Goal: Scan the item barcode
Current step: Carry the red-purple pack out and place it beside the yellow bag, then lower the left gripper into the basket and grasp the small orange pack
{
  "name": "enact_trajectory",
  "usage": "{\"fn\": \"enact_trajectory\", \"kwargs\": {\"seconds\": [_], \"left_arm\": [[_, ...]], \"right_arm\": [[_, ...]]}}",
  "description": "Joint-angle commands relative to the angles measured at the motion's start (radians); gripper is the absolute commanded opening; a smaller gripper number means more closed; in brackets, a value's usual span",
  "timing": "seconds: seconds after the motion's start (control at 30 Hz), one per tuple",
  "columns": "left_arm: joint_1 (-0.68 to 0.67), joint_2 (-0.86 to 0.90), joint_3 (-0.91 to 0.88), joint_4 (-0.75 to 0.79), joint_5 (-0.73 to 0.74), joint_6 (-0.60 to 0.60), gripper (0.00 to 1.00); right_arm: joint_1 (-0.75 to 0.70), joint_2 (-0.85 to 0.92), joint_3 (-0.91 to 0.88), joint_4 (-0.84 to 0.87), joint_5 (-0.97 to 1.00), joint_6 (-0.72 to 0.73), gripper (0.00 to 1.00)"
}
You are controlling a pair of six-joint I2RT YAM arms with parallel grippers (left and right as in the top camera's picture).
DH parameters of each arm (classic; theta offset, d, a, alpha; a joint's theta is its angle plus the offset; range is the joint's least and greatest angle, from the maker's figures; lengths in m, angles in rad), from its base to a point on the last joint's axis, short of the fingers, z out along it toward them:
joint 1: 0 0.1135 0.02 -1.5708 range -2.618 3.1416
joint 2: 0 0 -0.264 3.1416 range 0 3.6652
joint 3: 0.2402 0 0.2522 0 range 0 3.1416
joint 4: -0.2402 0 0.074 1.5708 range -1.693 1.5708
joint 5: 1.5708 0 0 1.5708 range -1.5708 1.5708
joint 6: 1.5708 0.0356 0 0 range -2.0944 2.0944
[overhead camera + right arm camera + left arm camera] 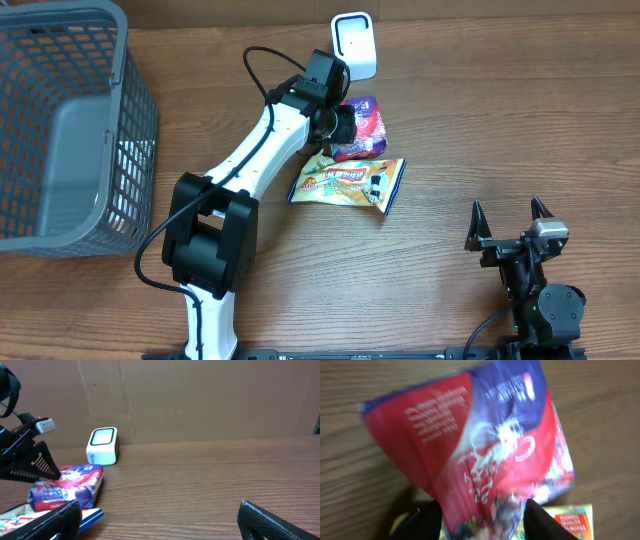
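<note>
The snack bag is crinkled, glossy foil in red and purple. Its white print is roughly upright to my left wrist camera but too blurred to read. It lies on the wooden table between the white scanner and a yellow snack packet, touching the packet.

My left gripper straddles the bag's near end with foil filling the gap; I cannot tell whether it pinches. My right gripper is spread wide, well apart from the bag, near the front edge.

A grey mesh basket fills the far left corner. Bare wood stretches right of the packets.
</note>
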State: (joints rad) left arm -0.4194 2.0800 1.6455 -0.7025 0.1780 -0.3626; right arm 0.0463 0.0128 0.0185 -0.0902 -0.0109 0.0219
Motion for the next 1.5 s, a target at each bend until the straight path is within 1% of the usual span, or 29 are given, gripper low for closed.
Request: {"fn": "enact_trajectory", "kwargs": {"seconds": [0.0,0.1,0.17,0.23,0.3,0.4,0.47,0.53,0.57,0.63,0.73,0.87,0.97,1.1,1.13,1.2,1.33,1.47], "left_arm": [[-0.006,-0.009,0.073,-0.054,0.104,0.098,0.43],[-0.005,-0.021,0.178,-0.162,0.097,0.162,0.47],[-0.005,-0.029,0.268,-0.243,0.051,0.169,0.47],[-0.005,-0.037,0.381,-0.335,-0.030,0.168,0.48],[-0.005,-0.040,0.497,-0.417,-0.111,0.169,0.51],[-0.001,-0.040,0.698,-0.548,-0.281,0.168,0.51],[0.013,-0.042,0.830,-0.628,-0.385,0.164,0.58],[0.040,-0.043,0.946,-0.692,-0.452,0.156,0.62],[0.060,-0.046,0.999,-0.721,-0.468,0.152,0.64],[0.116,-0.058,1.086,-0.769,-0.468,0.124,0.75],[0.229,-0.092,1.165,-0.835,-0.442,0.073,0.75],[0.414,-0.157,1.187,-0.927,-0.363,0.071,0.74],[0.573,-0.195,1.184,-0.987,-0.340,0.076,0.74],[0.779,-0.227,1.170,-0.987,-0.133,0.103,0.75],[0.830,-0.230,1.170,-0.987,-0.082,0.122,0.76],[0.924,-0.230,1.160,-0.987,-0.020,0.131,0.82],[1.040,-0.230,1.075,-0.987,-0.020,0.125,0.85],[1.107,-0.226,0.916,-0.983,-0.040,0.090,0.87]], "right_arm": [[-0.003,-0.010,-0.010,0.005,0.010,-0.007,1.00],[-0.003,-0.010,-0.010,0.005,0.010,-0.007,1.00],[-0.003,-0.010,-0.010,0.005,0.010,-0.007,1.00],[-0.003,-0.010,-0.010,0.005,0.010,-0.007,1.00],[-0.003,-0.010,-0.010,0.006,0.010,-0.007,1.00],[-0.003,-0.010,-0.010,0.005,0.010,-0.007,1.00],[-0.003,-0.010,-0.010,0.005,0.010,-0.007,1.00],[-0.003,-0.010,-0.010,0.005,0.010,-0.007,1.00],[-0.003,-0.010,-0.010,0.005,0.010,-0.007,1.00],[-0.003,-0.010,-0.010,0.005,0.010,-0.007,1.00],[-0.003,-0.010,-0.010,0.005,0.010,-0.007,1.00],[-0.003,-0.010,-0.010,0.005,0.010,-0.007,1.00],[-0.003,-0.010,-0.010,0.005,0.010,-0.007,1.00],[-0.003,-0.010,-0.010,0.005,0.010,-0.007,1.00],[-0.003,-0.010,-0.010,0.005,0.010,-0.007,1.00],[-0.003,-0.010,-0.010,0.005,0.010,-0.007,1.00],[-0.003,-0.010,-0.010,0.005,0.010,-0.007,1.00],[-0.003,-0.010,-0.010,0.005,0.010,-0.007,1.00]]}}
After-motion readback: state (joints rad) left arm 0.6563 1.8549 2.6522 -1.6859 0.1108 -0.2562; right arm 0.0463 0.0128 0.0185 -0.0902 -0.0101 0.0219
